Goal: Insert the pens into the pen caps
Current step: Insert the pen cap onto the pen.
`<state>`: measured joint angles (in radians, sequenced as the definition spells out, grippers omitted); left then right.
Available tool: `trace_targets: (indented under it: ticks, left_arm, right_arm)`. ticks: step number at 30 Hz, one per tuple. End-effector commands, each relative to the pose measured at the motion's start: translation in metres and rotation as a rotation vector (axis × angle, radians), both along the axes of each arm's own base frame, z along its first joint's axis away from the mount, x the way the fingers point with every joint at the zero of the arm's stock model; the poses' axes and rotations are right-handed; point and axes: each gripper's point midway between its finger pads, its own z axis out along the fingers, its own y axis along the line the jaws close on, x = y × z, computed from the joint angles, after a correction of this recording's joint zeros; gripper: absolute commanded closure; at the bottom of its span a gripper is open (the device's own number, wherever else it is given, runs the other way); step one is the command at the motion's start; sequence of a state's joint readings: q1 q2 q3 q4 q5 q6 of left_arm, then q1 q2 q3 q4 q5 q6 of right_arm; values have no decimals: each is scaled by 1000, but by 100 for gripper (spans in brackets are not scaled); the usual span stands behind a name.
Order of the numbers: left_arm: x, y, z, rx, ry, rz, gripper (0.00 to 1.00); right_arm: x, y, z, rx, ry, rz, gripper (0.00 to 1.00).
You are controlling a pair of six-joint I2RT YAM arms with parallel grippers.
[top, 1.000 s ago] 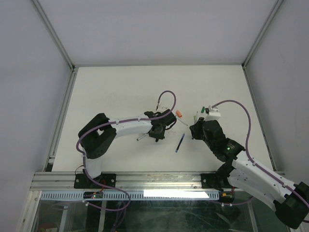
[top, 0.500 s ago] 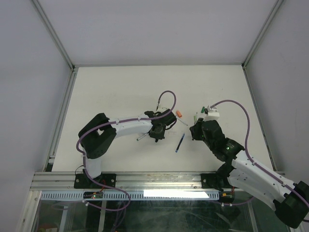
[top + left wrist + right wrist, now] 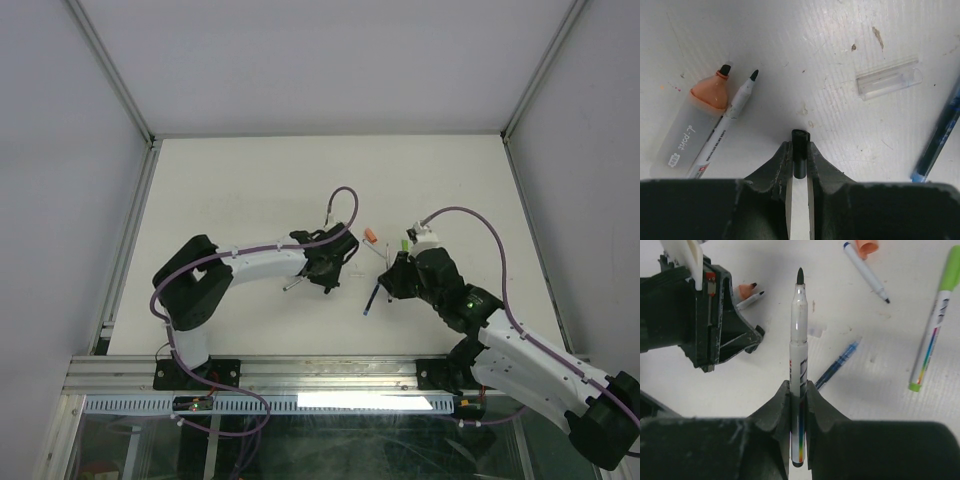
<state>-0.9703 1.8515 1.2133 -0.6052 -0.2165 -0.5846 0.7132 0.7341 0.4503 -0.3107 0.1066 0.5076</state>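
Over the table, your right gripper clamps a black-tipped pen by its barrel, tip forward, aimed past the left gripper. That one pinches a black cap, end exposed, probably to receive the tip.

The translucent orange-tipped marker carries the printed word "point" on its barrel; the character and hyphen before it cannot be read with certainty. Small red print on the thin white pen beside it is illegible.
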Motion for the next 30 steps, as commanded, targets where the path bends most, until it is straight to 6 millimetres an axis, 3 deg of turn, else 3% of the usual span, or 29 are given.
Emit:
trace_targets:
  ticks: [1,11,19,30]
  left_arm:
    - [16,-16,34,-223,-37,-16,100]
    - [34,-17,70,-585,-25,32,98]
    - [34,-34,75,-719,6,20,99]
    - [36,-40,71,-745,29,39,100]
  right_arm:
    - [-11,30,15,160,36,91,100]
    - [-42,75,-15,275,178,124,100]
    - [-53,112,-27,373,218,160,100]
    - [-53,122,-43,414,274,141,100]
